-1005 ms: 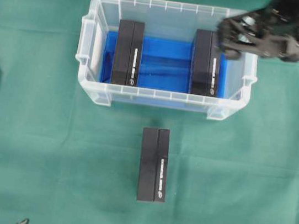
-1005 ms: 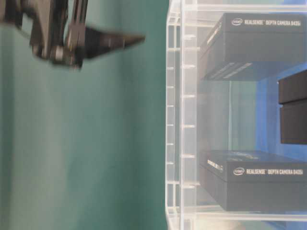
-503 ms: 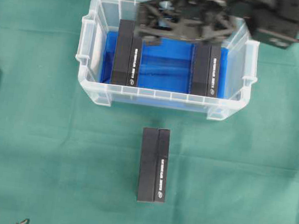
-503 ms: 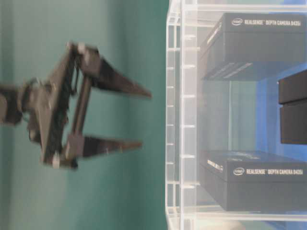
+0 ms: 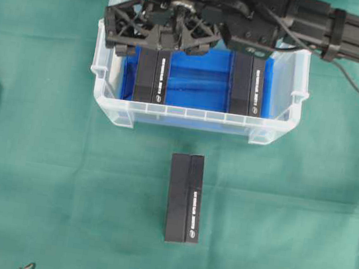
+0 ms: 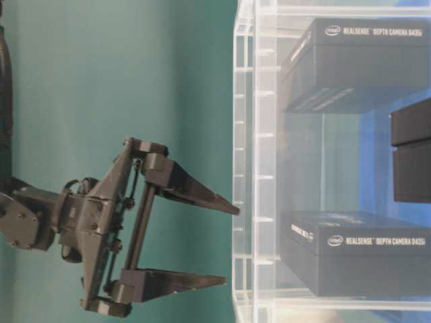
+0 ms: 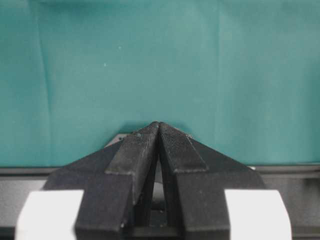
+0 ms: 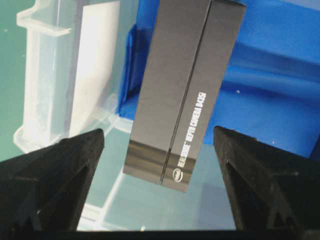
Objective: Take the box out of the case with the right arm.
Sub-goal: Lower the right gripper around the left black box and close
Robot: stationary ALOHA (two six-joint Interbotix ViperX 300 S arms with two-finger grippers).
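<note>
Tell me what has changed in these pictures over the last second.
The right arm's open gripper swung from the case's right far corner leftward across it, and now hangs over the left box, jaws wide, holding nothing. The left box, the right box and the box on the cloth lie as before. The left gripper is shut.

Clear case [image 5: 195,120] at upper centre of overhead view, blue sheet lining its floor
Two black boxes on edge inside: left box [image 5: 151,77] under right gripper [image 5: 156,37], jaws wide apart; right box [image 5: 247,84] near the right wall
</note>
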